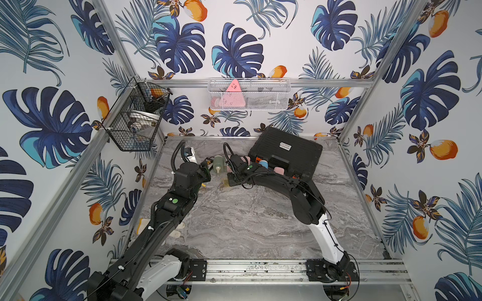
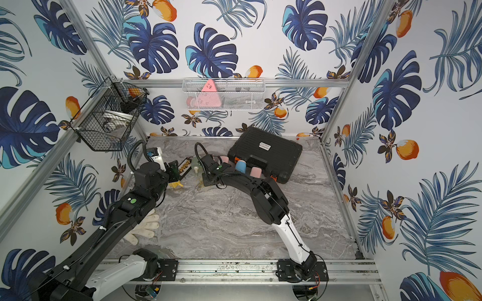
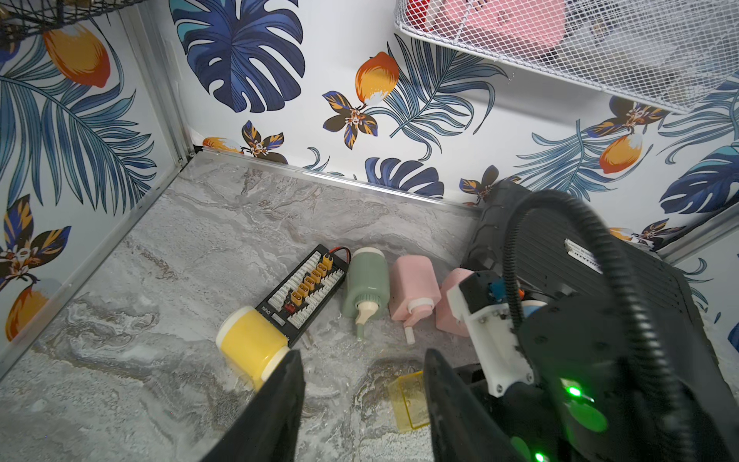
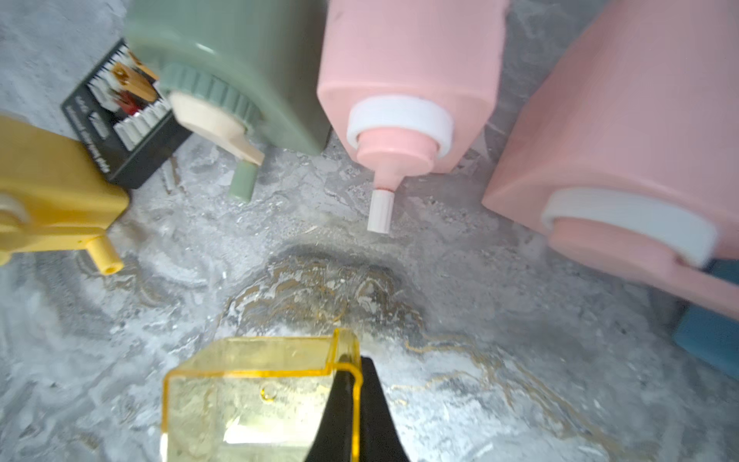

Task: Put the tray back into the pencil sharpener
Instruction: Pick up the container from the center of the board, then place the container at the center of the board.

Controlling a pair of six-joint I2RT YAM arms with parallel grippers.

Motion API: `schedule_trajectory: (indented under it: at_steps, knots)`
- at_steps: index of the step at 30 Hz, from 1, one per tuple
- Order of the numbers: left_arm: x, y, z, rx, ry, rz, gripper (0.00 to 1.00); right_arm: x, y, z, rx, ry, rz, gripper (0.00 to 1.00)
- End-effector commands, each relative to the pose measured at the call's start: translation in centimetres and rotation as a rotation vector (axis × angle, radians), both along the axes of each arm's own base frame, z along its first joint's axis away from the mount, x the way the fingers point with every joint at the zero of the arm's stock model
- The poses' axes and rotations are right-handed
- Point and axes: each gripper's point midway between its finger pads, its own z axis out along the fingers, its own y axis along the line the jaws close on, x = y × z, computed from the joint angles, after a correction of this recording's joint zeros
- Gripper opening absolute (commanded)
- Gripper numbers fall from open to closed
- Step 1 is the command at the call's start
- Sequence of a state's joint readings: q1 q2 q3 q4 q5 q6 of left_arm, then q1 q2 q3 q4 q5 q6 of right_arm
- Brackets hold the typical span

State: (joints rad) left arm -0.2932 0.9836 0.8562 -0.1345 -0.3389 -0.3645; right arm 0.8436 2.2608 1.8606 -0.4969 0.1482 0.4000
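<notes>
Tray [image 4: 248, 396], yellow and see-through, pinched by one wall in the clenched right gripper [image 4: 350, 384], low by the marble table [image 2: 234, 221] — near centre of frame in both top views. Yellow pencil sharpener [image 2: 175, 184] lies on its side just frame-left of the tray, crank end facing it; slot not in sight. Left gripper [image 3: 362, 356], jaws apart and empty, hangs right by the pencil sharpener — the nearer arm, likely needed to steady or turn it.

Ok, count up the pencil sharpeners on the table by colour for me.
Yellow sharpener: 1
Green sharpener: 1
Pink sharpeners: 3
Blue sharpener: 1
Total: 6
</notes>
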Motion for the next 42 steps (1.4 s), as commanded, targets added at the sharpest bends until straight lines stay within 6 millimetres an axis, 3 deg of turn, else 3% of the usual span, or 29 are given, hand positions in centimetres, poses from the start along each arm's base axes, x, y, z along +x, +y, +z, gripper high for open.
schedule_trajectory:
  at_steps: [1, 5, 7, 11, 22, 23, 32, 42]
  knots:
    - [0.2, 0.1, 0.7, -0.011, -0.032, 0.007, 0.52, -0.8, -1.1, 2.1, 0.017, -0.04, -0.018, 0.02]
    - [0.3, 0.2, 0.5, 0.002, -0.022, 0.013, 0.52, -2.7, -3.8, 3.1, 0.0, -0.056, -0.041, 0.02]
    - [0.3, 0.4, 0.4, 0.017, -0.013, 0.023, 0.52, -3.7, -5.1, 4.5, 0.007, -0.076, -0.056, 0.02]
    - [0.3, 0.8, 0.4, 0.033, -0.013, 0.038, 0.53, -5.7, -8.0, 5.1, -0.001, -0.075, -0.09, 0.02]
    - [0.4, 0.9, 0.3, 0.042, -0.012, 0.043, 0.53, -10.7, -13.6, 4.3, -0.024, -0.017, -0.186, 0.02]
    - [0.5, 0.8, 0.2, 0.042, -0.011, 0.042, 0.53, -11.5, -14.4, 3.3, -0.047, 0.002, -0.194, 0.03]
    - [0.7, 0.7, -0.3, 0.043, 0.007, 0.036, 0.53, -13.7, -16.5, 1.0, -0.105, 0.067, -0.257, 0.05]
    - [0.8, 0.7, -0.5, 0.048, 0.012, 0.037, 0.53, -13.2, -17.6, -2.0, -0.219, 0.096, -0.339, 0.05]
